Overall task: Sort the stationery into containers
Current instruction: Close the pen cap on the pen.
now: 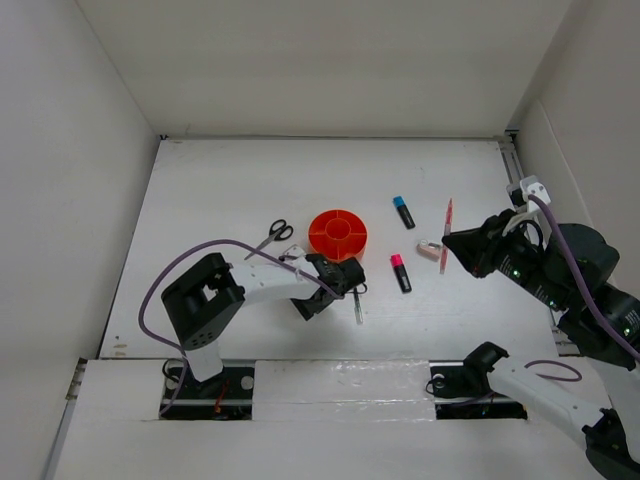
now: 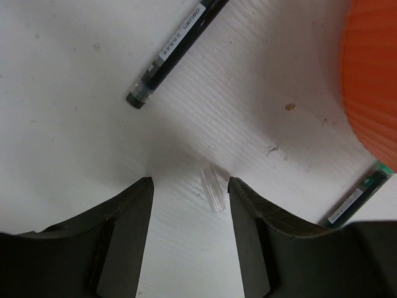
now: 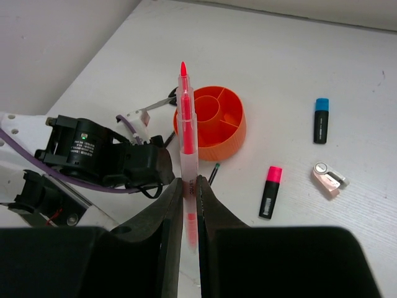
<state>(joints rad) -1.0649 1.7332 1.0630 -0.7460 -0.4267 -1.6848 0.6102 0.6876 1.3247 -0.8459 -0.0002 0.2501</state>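
Right end effector (image 3: 189, 186) is clamped on the pink pen (image 3: 185, 133), gripping it low on the barrel so it stands close to upright. It's held up off the worktop (image 1: 220, 190), well to the right of the orange organizer (image 3: 211, 121).

To do this bit well, I'd carry the pen over one of the outer compartments or the centre cup and angle it so the lower end goes in first. Only let go once it's inside the rim, since a long pen dropped from height could tip straight back out.

Left end effector (image 2: 190, 183) is partly open and low over the worktop, just beside the organizer. A tiny clear piece (image 2: 213, 189) lies between its fingers, nearer the right one, and not touching as far as I can tell. So mind the two arms don't crowd each other there.

Head count:
- one organizer
- one pink pen
- two dark pens (image 2: 173, 53) lying near the organizer
- a blue-capped highlighter (image 3: 321, 121)
- a pink-capped highlighter (image 3: 270, 191)
- one sharpener (image 3: 329, 179)
- one pair of scissors (image 1: 272, 235)
- one clear piece

Can't spot an eraser — might be hidden.
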